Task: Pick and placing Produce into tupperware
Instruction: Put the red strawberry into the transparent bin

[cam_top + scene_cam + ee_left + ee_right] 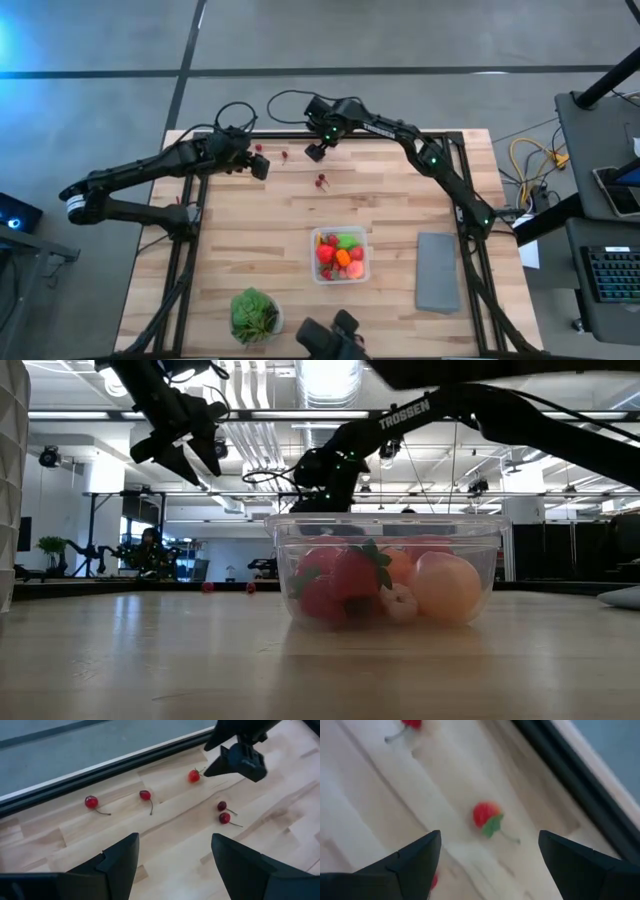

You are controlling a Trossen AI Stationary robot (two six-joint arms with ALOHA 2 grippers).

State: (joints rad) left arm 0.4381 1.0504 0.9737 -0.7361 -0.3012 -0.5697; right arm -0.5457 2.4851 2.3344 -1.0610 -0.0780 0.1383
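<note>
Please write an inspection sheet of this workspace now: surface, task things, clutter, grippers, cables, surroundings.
Surface: wooden table.
Job's things: clear tupperware holds several produce pieces; loose cherries and a strawberry lie near the far edge.
Clutter: grey slab; leafy plant.
Grippers: left gripper and right gripper both above the far edge, jaws open, empty.
Cables: yellow cables beside the table.
Surroundings: keyboard on a side desk.

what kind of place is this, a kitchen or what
Not a kitchen: likely a robotics lab or workshop. Two arms work at a wooden table on a concrete floor; the low view shows open ceiling ducts, and a keyboard sits nearby.
</note>
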